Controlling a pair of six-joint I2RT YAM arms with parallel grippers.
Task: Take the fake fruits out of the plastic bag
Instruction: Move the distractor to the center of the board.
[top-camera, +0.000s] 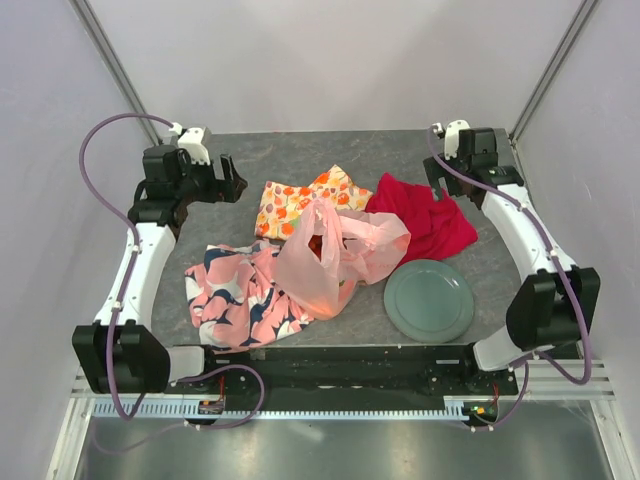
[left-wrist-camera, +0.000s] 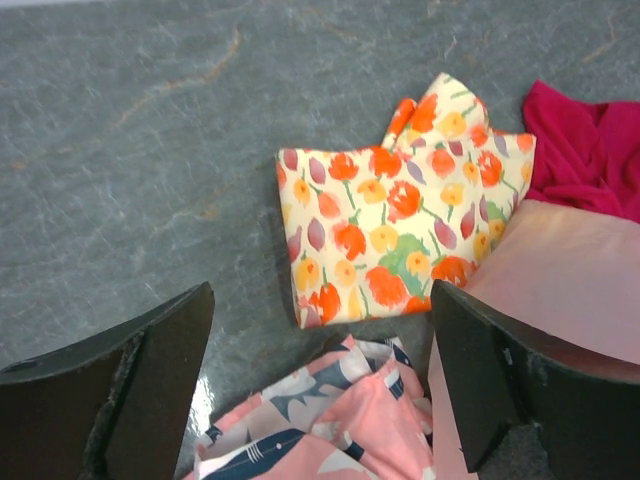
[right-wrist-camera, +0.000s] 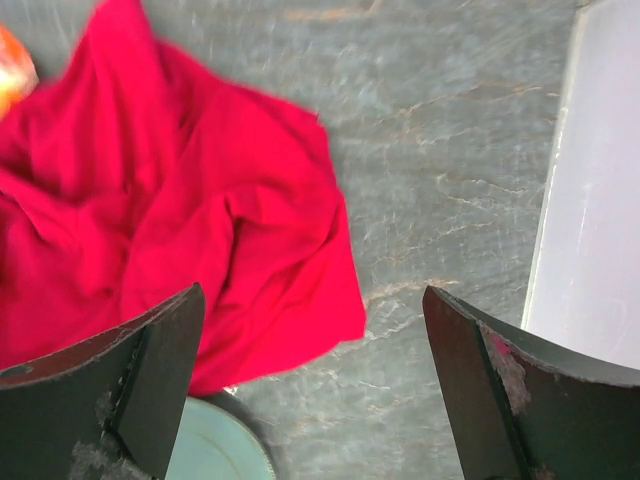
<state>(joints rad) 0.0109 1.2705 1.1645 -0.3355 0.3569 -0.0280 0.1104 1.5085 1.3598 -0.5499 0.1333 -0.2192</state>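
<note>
In the overhead view the pink plastic bag lies crumpled at the middle of the frame, with the fake fruits showing only as reddish-orange shapes inside it. It rests among a flowered cloth, a red cloth, a pink-and-navy cloth and a green plate. The left gripper at upper left and the right gripper at upper right both hang spread wide, holding nothing.

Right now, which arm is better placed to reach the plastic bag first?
Probably left: the left end effector, open, has the plastic bag right beside it in the wrist view; the right end effector faces the red cloth instead.
</note>
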